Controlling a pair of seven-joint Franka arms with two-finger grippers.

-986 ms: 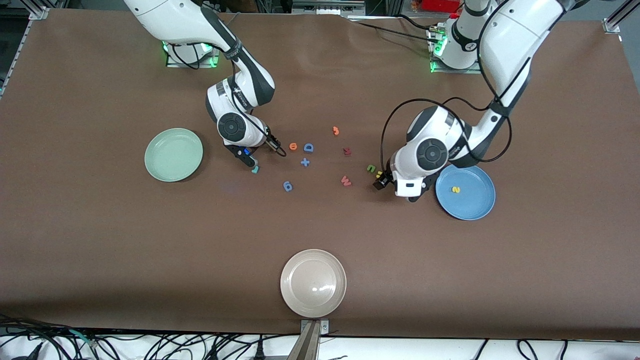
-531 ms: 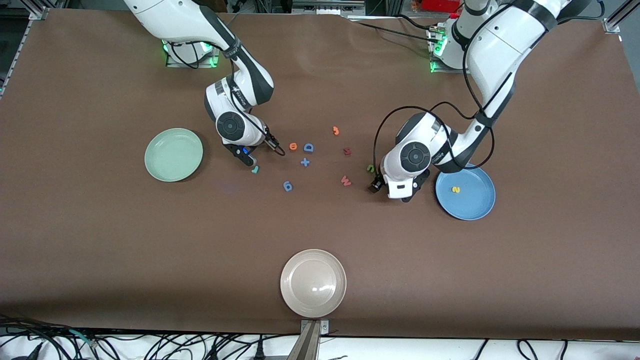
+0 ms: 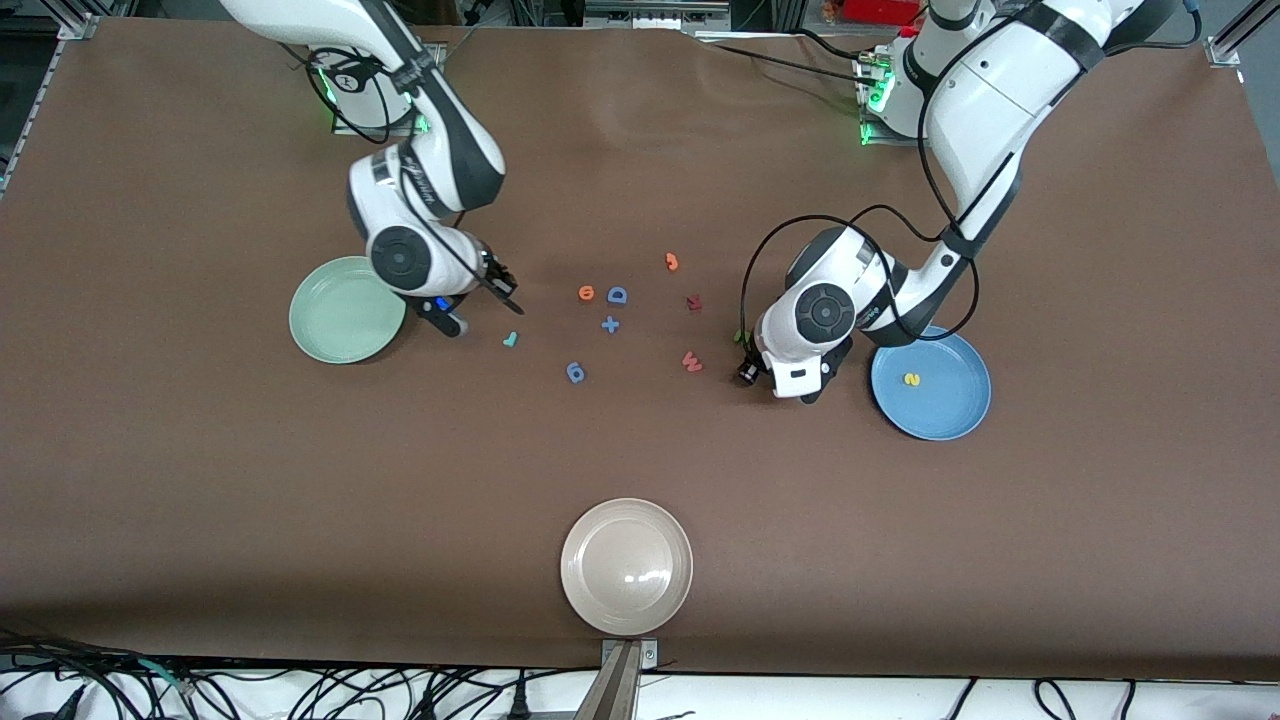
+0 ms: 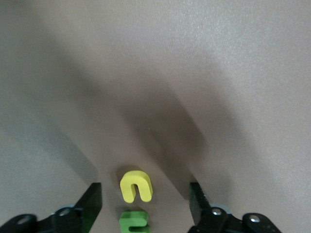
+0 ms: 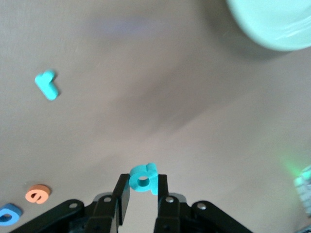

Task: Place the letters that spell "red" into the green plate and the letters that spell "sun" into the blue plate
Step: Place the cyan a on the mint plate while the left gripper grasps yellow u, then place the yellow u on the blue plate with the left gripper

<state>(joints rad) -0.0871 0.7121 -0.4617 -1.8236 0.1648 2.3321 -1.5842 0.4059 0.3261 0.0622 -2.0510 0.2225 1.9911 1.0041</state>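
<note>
two claws work the desk [image 3: 200, 480]: the right claw [image 5: 142, 194] pinches the teal d [image 5: 143, 177] beside the green plate [image 3: 347, 309], while the left claw [image 4: 145, 204], spread, straddles the yellow u [image 4: 135, 186] and green n [image 4: 134, 219] near the blue plate [image 3: 931, 384].

A matte brown table covering [image 3: 640, 480] spans nearly the whole front view, faintly creased around 12 o'clock. Aluminium frame corner brackets [image 3: 78, 27] sit at 10 and 2 o'clock. Along 6 o'clock, tangled black cables [image 3: 330, 690] lie on a white surface. A grey metal camera post [image 3: 612, 682] rises at 6 o'clock. Lighting is even and diffuse.
</note>
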